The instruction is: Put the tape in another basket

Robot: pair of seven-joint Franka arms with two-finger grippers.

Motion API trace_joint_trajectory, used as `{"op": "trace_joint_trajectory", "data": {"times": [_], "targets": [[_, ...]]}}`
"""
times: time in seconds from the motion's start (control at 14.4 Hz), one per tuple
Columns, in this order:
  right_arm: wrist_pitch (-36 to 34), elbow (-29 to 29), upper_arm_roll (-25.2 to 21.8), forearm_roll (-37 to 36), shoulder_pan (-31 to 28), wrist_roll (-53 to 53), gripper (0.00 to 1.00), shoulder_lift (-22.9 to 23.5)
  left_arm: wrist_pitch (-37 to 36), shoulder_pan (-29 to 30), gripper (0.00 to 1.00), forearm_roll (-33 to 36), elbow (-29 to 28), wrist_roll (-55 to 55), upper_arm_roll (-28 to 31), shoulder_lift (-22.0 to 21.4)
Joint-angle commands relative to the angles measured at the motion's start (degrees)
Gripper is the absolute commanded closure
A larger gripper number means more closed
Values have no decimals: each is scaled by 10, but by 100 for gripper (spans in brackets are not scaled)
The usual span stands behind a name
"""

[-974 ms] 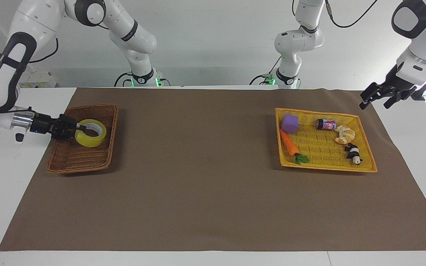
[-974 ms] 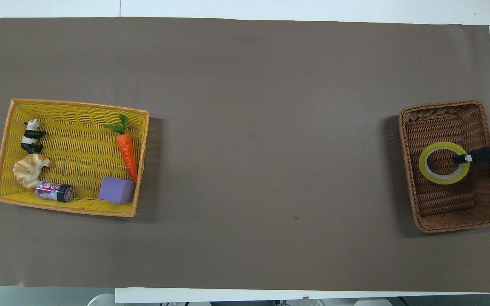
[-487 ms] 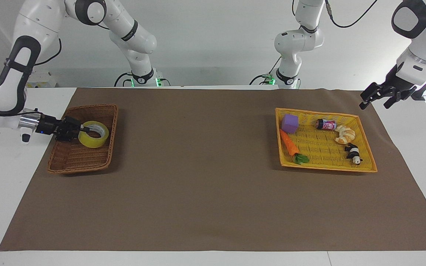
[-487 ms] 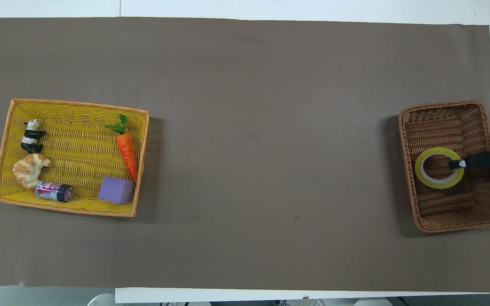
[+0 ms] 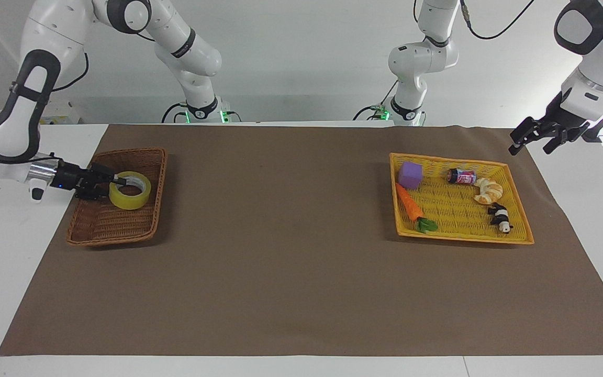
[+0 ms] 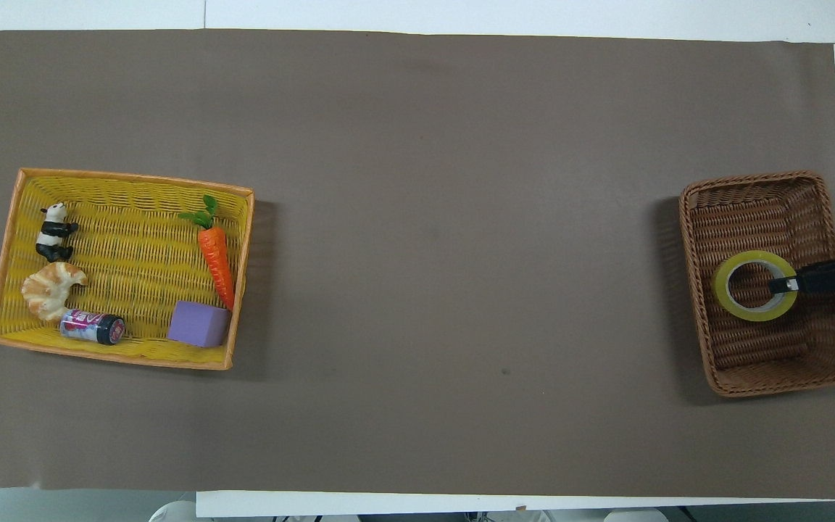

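Observation:
The yellow tape (image 5: 130, 190) lies low in the brown wicker basket (image 5: 103, 233) at the right arm's end of the table. It also shows in the overhead view (image 6: 729, 304), inside the basket (image 6: 765, 380). My right gripper (image 5: 120, 181) reaches in level over the basket's rim and is opening around the roll's wall, one finger inside the ring; it shows in the overhead view (image 6: 781, 285) too. My left gripper (image 5: 529, 148) waits open and empty in the air over the edge of the brown mat at the left arm's end.
A flat yellow-orange tray (image 5: 521, 236) at the left arm's end holds a purple block (image 5: 410, 174), a carrot (image 5: 410, 204), a small can (image 5: 461, 176), a croissant (image 5: 488, 190) and a panda figure (image 5: 500, 217). A brown mat (image 5: 280, 272) covers the table.
My right gripper has opened further around the tape, and the roll still lies in the brown basket. The left arm has not moved.

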Motion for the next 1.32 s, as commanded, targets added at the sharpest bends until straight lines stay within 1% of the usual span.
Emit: {"op": "trace_joint_trajectory", "data": {"times": [0.0,0.14,0.28,0.42,0.56,0.7,0.83,0.97,1.11,1.25], "targets": [[4,19,6,-27,1,-11,0,-11,-5,-2,0,12,-6,4,1,-5],[5,34,6,-46,17,-6,0,-35,-5,-2,0,12,-7,4,1,-5],[15,40,5,-72,44,6,0,-72,-2,-4,0,12,-4,4,-3,-5],[27,41,6,-106,73,43,0,-110,-8,-24,0,18,-5,6,-2,-5],[28,52,6,-142,110,93,0,-137,-10,-29,0,35,1,6,-3,-2],[28,67,7,-197,152,160,0,-164,-11,-32,0,49,18,8,-21,6],[26,74,7,-237,188,256,0,-198,-45,-31,0,50,42,7,-47,15],[19,85,7,-262,222,337,0,-218,-76,-33,0,52,59,7,-53,21],[-28,109,8,-269,240,421,0,-228,-82,-33,0,50,59,8,-53,20],[-68,133,8,-282,253,488,0,-230,-77,-28,0,47,42,8,-58,12]]}}
